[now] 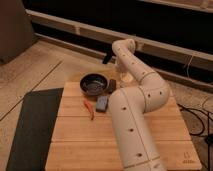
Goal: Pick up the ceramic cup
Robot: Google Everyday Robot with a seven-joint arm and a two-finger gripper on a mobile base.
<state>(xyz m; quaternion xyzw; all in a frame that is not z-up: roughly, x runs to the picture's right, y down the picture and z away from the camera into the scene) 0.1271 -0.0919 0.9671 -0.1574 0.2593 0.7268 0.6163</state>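
The ceramic cup (123, 80) is a small pale shape at the far edge of the wooden table (165, 132), just right of the dark bowl (93, 83). My white arm rises from the near side, bends over the table and points down at the back. The gripper (120, 69) hangs directly over the cup, very close to it or touching it. Whether it holds the cup does not show.
A grey-blue block (102, 103) and a thin red-orange item (90, 109) lie in front of the bowl. A small dark object (113, 85) sits between the bowl and the arm. A black mat (30, 125) lies left of the table; cables run at the right.
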